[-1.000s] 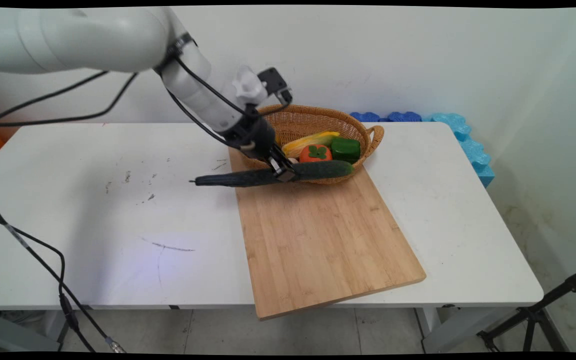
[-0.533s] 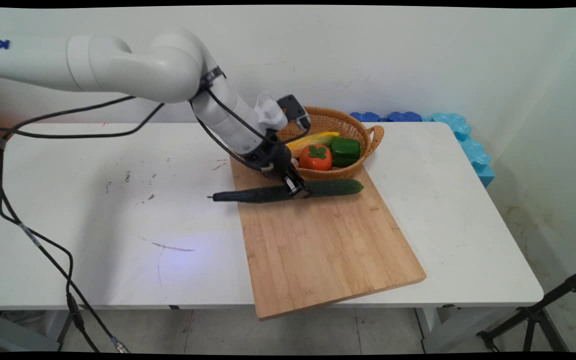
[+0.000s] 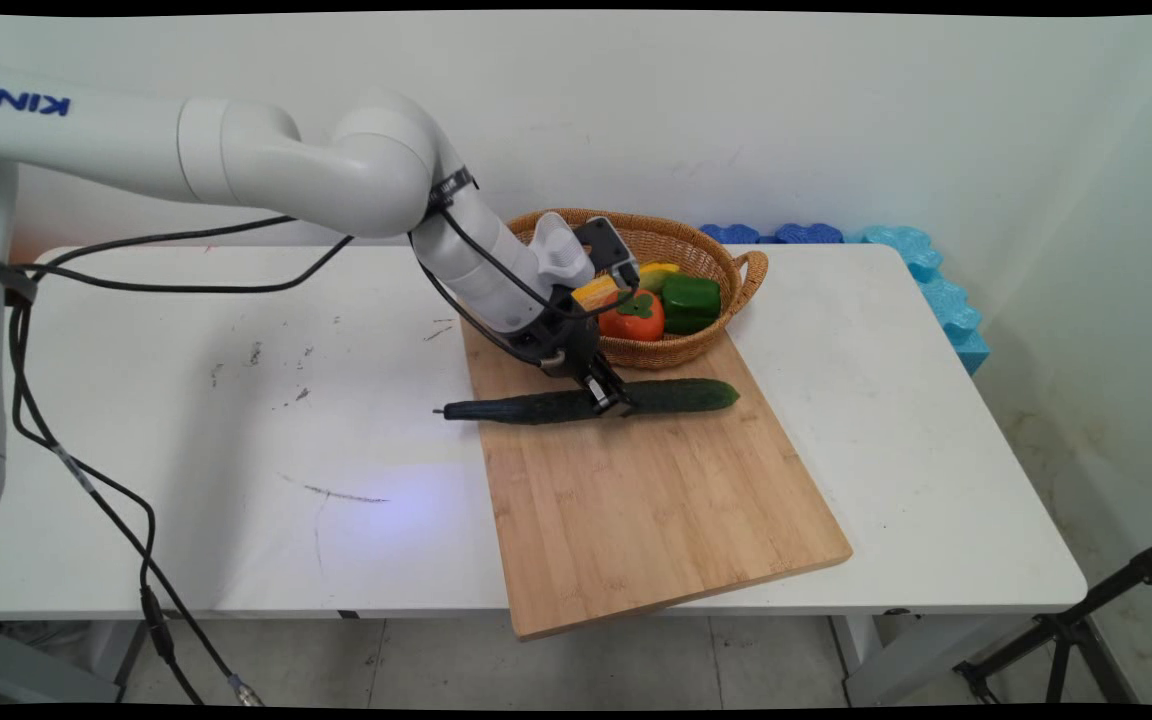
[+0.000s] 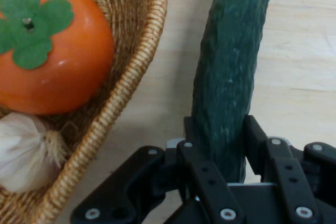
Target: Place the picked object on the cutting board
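Over the cutting board [image 3: 636, 490], the gripper [image 3: 608, 396] clamps a cucumber [image 3: 546, 407] — beside the basket [image 3: 681, 240].

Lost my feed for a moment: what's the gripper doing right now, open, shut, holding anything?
Gripper: shut on the long dark green cucumber, gripped near its middle, over the bamboo cutting board, in front of the woven wicker basket.

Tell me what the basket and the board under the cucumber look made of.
Basket: woven wicker or rattan, tan, visibly braided rim. Board: pale wood, likely bamboo, with strip grain and a matte finish. The gripper holds the cucumber just over it.
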